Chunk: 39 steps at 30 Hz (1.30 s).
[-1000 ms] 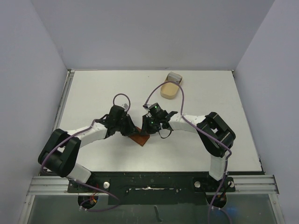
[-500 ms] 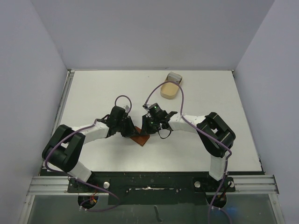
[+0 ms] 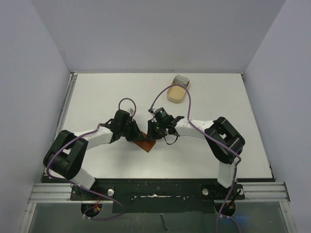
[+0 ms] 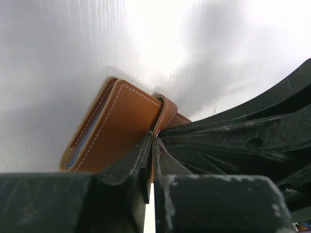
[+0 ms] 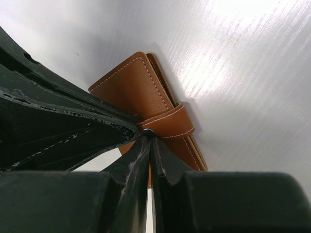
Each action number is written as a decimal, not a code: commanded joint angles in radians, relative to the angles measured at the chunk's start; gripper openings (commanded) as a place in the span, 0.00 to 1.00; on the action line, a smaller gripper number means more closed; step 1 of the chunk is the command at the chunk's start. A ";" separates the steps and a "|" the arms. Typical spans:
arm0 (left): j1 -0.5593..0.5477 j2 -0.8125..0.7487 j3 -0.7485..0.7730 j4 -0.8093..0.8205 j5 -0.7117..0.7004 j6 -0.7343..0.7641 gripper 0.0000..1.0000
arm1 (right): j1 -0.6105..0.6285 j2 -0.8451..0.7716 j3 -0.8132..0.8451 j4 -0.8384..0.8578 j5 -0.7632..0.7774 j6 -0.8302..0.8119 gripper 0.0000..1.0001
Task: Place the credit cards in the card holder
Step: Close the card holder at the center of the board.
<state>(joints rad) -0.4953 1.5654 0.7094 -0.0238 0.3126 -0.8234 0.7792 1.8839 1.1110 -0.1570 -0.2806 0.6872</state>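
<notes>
The card holder [image 3: 146, 144] is a reddish-brown wallet lying folded on the white table near the front middle. In the left wrist view a strap [image 4: 166, 108] wraps it, and a pale blue-grey credit card edge [image 4: 86, 139] shows in its open side. My left gripper [image 3: 136, 137] is shut, its tips [image 4: 152, 134] against the strap. My right gripper [image 3: 154, 134] is shut too, with its tips [image 5: 148, 136] at the strap's dark snap [image 5: 147, 131] on the card holder [image 5: 131, 87]. The two grippers meet over the holder from opposite sides, almost touching.
A tan oval tray [image 3: 176, 93] stands at the back, right of centre, with a small grey rectangular thing [image 3: 181, 79] at its far end. Grey walls close in the table on the left, right and back. The table's metal rail [image 3: 155, 191] runs along the front.
The left arm's elbow has shifted slightly to the right and up. Both grippers have stayed shut at the card holder's strap, and the holder has not moved.
</notes>
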 commanded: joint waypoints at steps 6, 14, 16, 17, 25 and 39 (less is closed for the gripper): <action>0.004 0.015 0.024 0.098 0.014 0.019 0.08 | 0.031 0.095 -0.057 -0.151 0.138 -0.046 0.06; -0.009 0.058 0.025 -0.012 -0.012 0.078 0.09 | 0.031 0.089 -0.049 -0.158 0.145 -0.047 0.05; -0.012 0.053 0.020 -0.035 -0.035 0.091 0.09 | 0.030 0.089 -0.050 -0.157 0.145 -0.049 0.05; -0.013 0.053 0.020 -0.047 -0.048 0.096 0.09 | 0.030 0.091 -0.048 -0.157 0.145 -0.050 0.05; -0.048 0.057 0.033 -0.160 -0.146 0.141 0.05 | 0.028 0.100 -0.046 -0.153 0.143 -0.049 0.05; -0.140 0.107 0.081 -0.355 -0.354 0.168 0.02 | 0.007 0.090 -0.088 -0.095 0.114 -0.038 0.04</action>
<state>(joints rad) -0.5995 1.5986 0.8207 -0.1699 0.0994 -0.7086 0.7845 1.8774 1.1000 -0.1429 -0.2649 0.6880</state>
